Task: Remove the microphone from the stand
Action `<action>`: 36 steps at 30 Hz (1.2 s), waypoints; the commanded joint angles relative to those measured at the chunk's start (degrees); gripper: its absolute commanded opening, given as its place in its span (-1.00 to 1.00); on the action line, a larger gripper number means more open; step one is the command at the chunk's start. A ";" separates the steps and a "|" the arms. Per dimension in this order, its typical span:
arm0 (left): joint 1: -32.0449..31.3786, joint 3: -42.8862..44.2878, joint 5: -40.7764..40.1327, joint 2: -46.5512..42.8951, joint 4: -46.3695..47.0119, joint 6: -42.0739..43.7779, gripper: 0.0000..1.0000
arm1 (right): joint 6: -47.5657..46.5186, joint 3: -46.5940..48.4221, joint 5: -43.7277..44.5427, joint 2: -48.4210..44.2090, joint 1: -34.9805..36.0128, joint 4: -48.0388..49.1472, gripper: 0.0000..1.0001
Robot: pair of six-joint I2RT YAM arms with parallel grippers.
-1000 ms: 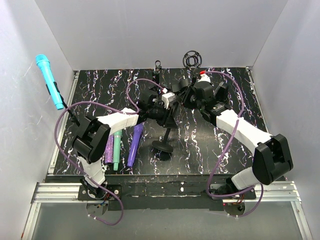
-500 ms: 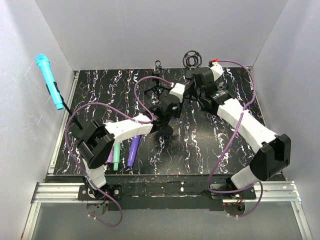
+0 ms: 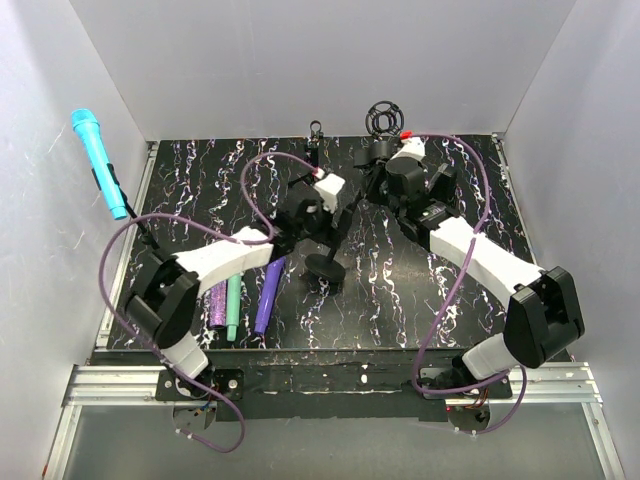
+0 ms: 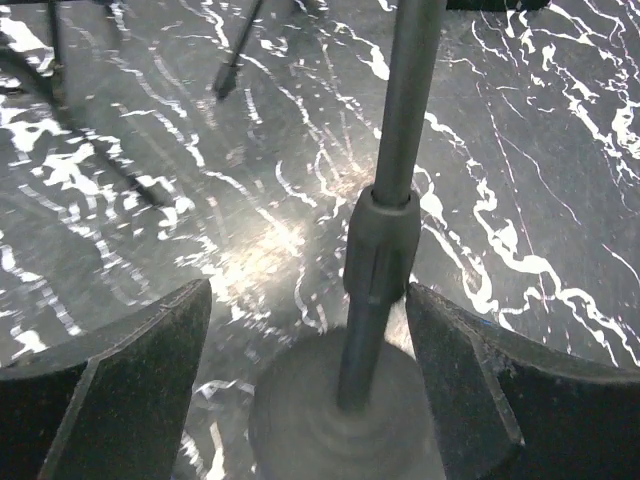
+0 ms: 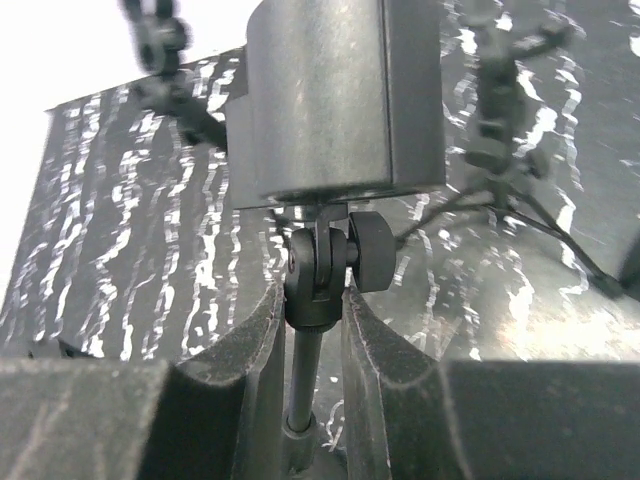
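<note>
Clamping the swivel joint (image 5: 320,268), right gripper (image 5: 315,295) sits just below the microphone (image 5: 340,100) holder; left gripper (image 4: 308,305) stands open astride the stand (image 4: 405,120).

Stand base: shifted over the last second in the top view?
Yes. The stand base moved toward the back wall: it was beside the purple microphone's near half, now beside its far end.
</note>
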 commanded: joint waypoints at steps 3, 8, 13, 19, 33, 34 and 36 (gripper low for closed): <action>6.88 -0.74 14.78 -16.28 -8.97 7.64 0.55 | -13.18 0.20 -13.19 -3.69 -0.34 14.92 -0.97; 7.23 -4.61 11.28 -24.82 -10.99 14.97 0.57 | -19.68 -3.48 -28.39 -6.07 0.01 21.60 -0.97; 7.32 -4.09 11.79 -29.39 -16.00 17.60 0.57 | -26.63 -10.94 -38.69 -9.93 0.54 25.56 -0.97; 7.32 -1.19 16.37 -31.24 -20.06 21.56 0.78 | -28.92 -19.56 -39.85 -15.73 0.62 23.64 -0.97; 7.32 13.74 41.04 -21.24 -23.30 27.97 0.69 | -33.76 -30.29 -38.70 -19.43 1.15 21.44 -0.97; 7.32 14.45 42.72 -20.27 -23.48 28.41 0.68 | -33.76 -30.21 -38.79 -19.43 1.15 21.44 -0.97; 7.32 15.86 43.26 -18.60 -22.61 28.50 0.64 | -33.76 -30.47 -39.84 -19.52 1.15 21.35 -0.97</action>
